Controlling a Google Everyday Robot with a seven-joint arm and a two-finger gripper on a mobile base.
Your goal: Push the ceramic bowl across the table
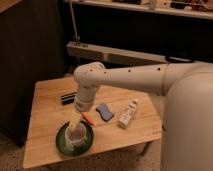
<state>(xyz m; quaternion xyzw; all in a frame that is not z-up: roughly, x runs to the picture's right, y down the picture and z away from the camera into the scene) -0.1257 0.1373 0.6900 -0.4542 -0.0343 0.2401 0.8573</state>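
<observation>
The ceramic bowl point(64, 144) is a wide, shallow, dark green glossy dish near the front edge of the light wooden table point(47, 107), left of centre. A small white cup point(77, 136) stands inside it. My white arm reaches in from the right and bends down over the bowl. My gripper point(75, 120) points down just above the cup, at the bowl's middle.
On the table lie a blue object point(105, 112), a small orange object point(89, 118), a white bottle on its side point(128, 114) and a dark flat object point(68, 97). A dark cloth wall stands to the left and a shelf behind.
</observation>
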